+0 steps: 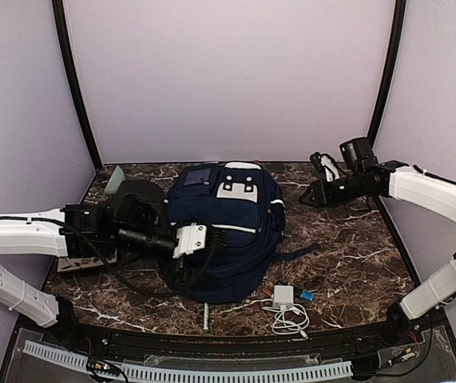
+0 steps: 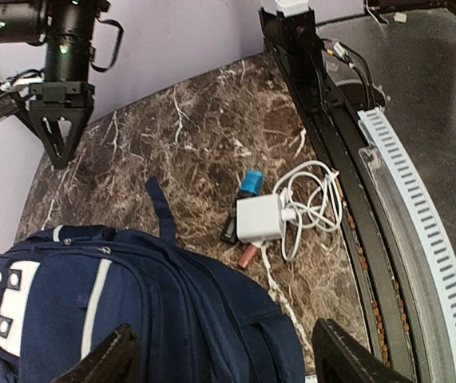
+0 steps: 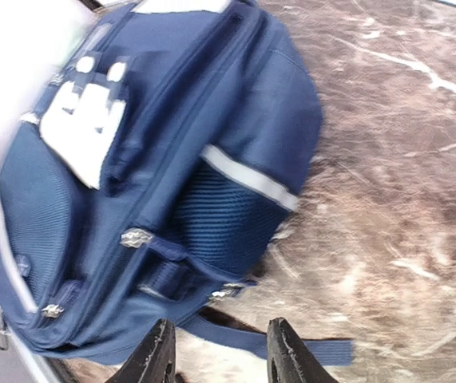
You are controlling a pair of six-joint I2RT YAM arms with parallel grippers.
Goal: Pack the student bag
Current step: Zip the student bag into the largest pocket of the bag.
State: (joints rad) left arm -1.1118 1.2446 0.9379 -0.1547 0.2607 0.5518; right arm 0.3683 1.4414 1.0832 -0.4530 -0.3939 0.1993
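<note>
The dark marble table point(image 1: 355, 247) carries the navy student bag point(image 1: 231, 231), which lies flat at its middle with the white-patched top toward the far wall. The left gripper point(image 2: 224, 327) hovers over the bag's left side, jaws spread wide and empty. The right gripper point(image 3: 220, 335) hangs right of the bag, jaws parted, holding nothing. A white charger point(image 2: 258, 217) with its coiled cable point(image 2: 311, 199) lies near the front edge, a small blue item point(image 2: 251, 183) just beside it.

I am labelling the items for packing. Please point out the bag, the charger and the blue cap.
bag point(image 1: 239, 239): top view, middle of its navy front.
charger point(image 2: 258, 217): left wrist view, face of its white block.
blue cap point(image 2: 251, 182): left wrist view, middle of the cap.
</note>
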